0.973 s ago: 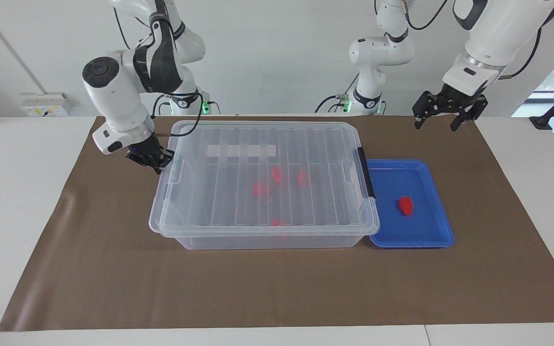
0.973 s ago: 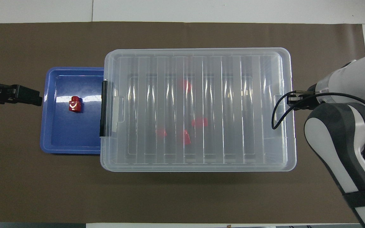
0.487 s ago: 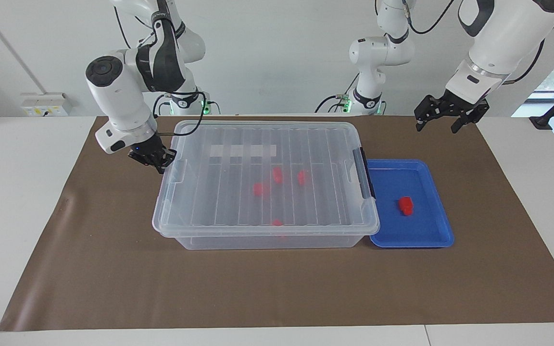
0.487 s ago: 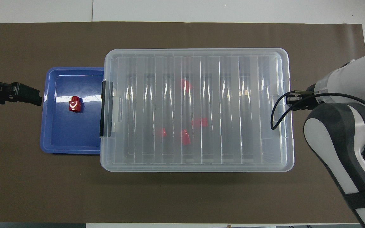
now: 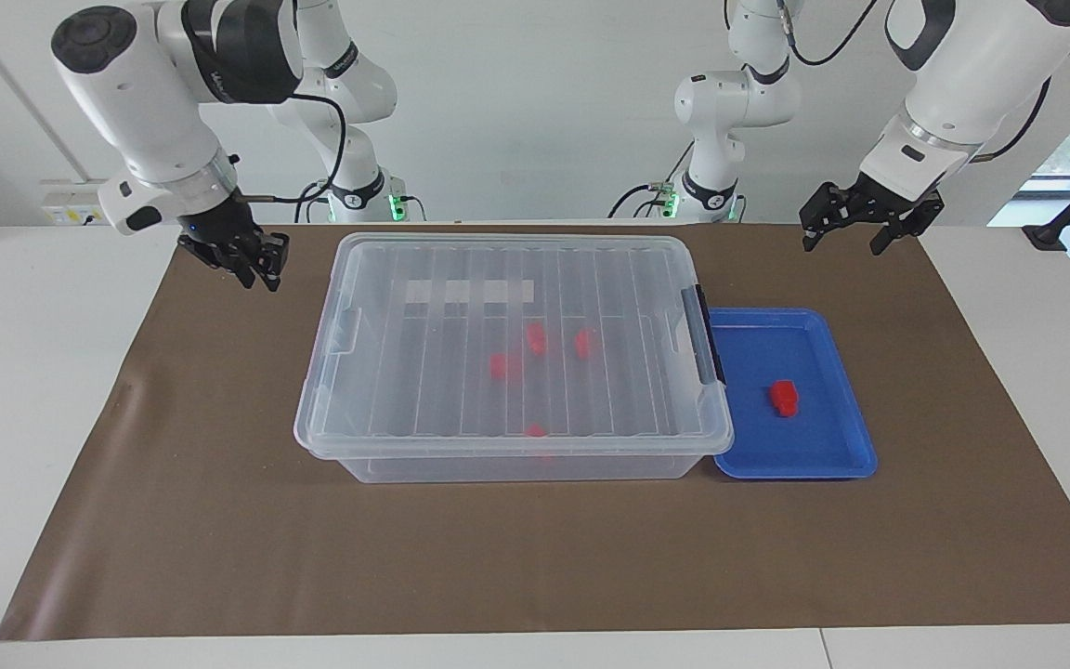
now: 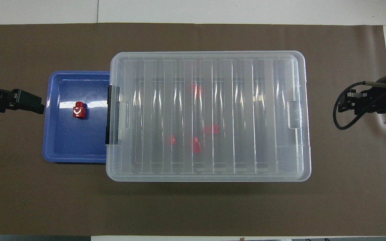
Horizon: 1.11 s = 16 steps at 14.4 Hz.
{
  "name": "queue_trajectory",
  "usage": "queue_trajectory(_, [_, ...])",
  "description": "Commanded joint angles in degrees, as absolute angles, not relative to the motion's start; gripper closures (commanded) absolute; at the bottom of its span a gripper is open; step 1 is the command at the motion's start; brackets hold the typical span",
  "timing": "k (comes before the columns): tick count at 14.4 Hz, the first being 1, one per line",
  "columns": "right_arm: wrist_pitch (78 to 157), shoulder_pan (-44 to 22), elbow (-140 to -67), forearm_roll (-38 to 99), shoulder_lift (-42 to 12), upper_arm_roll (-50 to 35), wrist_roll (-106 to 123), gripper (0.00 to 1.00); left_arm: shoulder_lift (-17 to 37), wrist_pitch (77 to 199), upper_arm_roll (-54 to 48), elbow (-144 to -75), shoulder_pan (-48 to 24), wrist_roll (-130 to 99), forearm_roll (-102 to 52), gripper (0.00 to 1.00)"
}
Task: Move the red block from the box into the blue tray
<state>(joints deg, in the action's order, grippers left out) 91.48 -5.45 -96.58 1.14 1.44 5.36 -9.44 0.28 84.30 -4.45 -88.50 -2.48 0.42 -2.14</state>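
The red block (image 5: pixel 784 397) is lying in the blue tray (image 5: pixel 832 460), alone there and apart from the rim. The tray is sitting flat on the brown mat (image 5: pixel 535 557) covering the table (image 5: pixel 33 372), with one end tucked against the latch end of the box (image 5: pixel 516 372). The box is standing closed under its ribbed clear lid (image 5: pixel 461 269), and four more red blocks (image 5: pixel 503 366) are showing through it: three clustered near the middle, one against the wall farther from the robots.

The left end effector (image 5: pixel 854 229) is hanging in the air with its fingers spread wide and holding nothing; the tray and its block are lying below it and farther from the robots, well apart from it. The right end effector (image 5: pixel 249 262) is hovering over bare mat at the right arm's end of the table, holding nothing; the box's handle end is lying just beside it, not touching. Whether its fingers are wide or narrow, I cannot tell.
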Motion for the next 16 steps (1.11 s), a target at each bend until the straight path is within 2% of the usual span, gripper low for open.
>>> queue_trajectory(1, [87.9,-3.1,-93.9,1.1,1.1,5.4,-5.5,0.00,-0.9,83.5,-4.5,-89.5,-2.1,0.9,-3.0,0.00])
queue_trajectory(6, [86.4,-1.8,-94.6,0.9,1.8,5.4,-5.5,0.00,-0.9,83.5,-4.4,-89.5,-2.0,0.9,-3.0,0.00])
queue_trajectory(9, [87.4,0.2,-97.2,1.1,2.8,5.0,-3.3,0.00,-0.9,83.5,-4.4,-89.5,-2.0,0.9,-3.0,0.00])
queue_trajectory(11, [90.4,1.4,-97.4,1.1,2.8,4.7,-0.6,0.00,-0.9,83.5,-4.5,-89.5,-2.0,0.9,-3.0,0.00])
queue_trajectory(16, [91.2,2.5,-97.4,1.0,2.9,3.3,-0.4,0.00,-0.9,83.5,-4.4,-89.5,-2.0,0.9,-3.0,0.00])
